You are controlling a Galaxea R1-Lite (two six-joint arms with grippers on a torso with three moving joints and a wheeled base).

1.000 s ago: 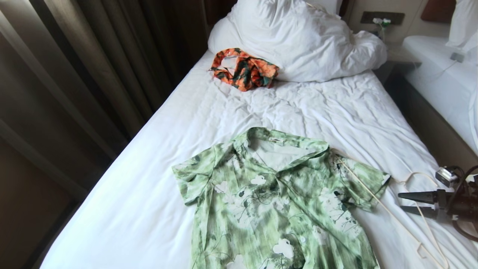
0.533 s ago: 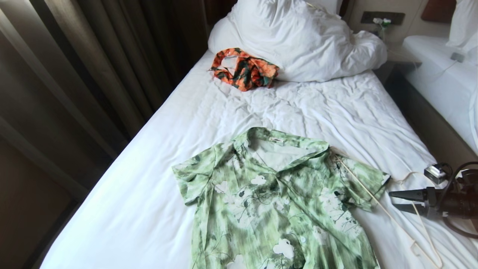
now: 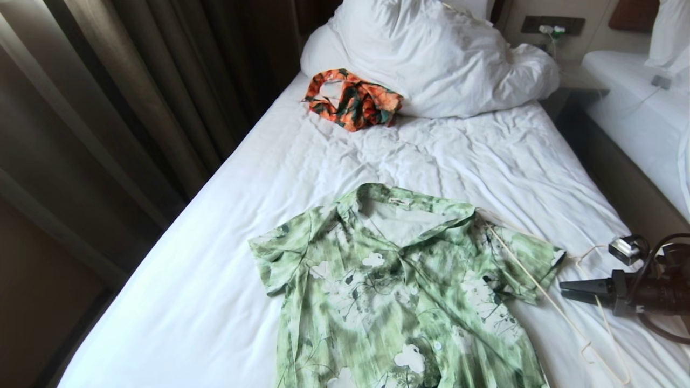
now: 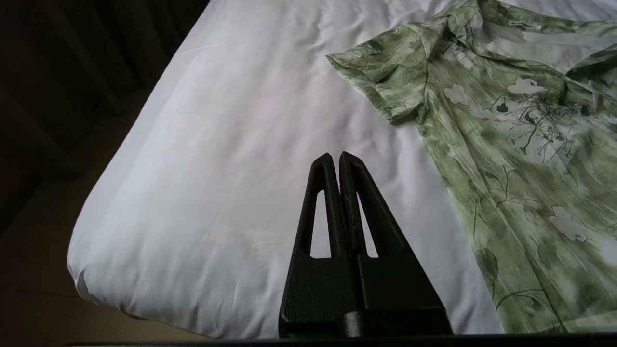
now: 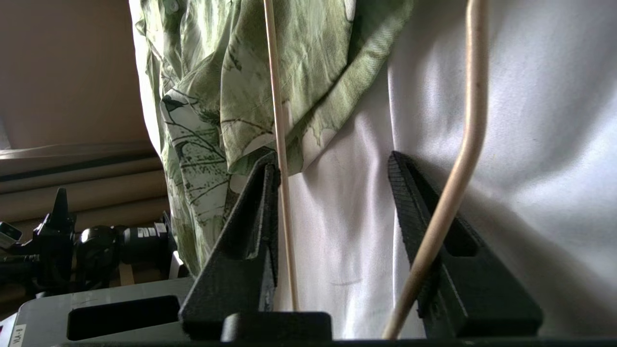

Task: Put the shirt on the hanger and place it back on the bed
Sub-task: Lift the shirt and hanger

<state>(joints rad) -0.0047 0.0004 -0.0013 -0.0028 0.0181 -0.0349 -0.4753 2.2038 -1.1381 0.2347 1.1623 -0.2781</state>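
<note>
The hanger (image 3: 544,293) lies on the bed (image 3: 323,161) at the right claw (image 3: 563,291) tips.

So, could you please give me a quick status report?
Right gripper jaws part open around hanger. Left gripper shut, idle. Shirt flat on bed, hanger across its sleeve.

The right gripper (image 3: 566,292) was matte black, with two long tapered fingers (image 5: 250,231) whose inner faces were finely ribbed. A small silver camera block (image 3: 624,250) sat at its one o'clock, and a black cable (image 3: 655,253) looped beside it. The left gripper (image 4: 336,161) had black wedge-shaped fingers with triangular cut-outs.
</note>
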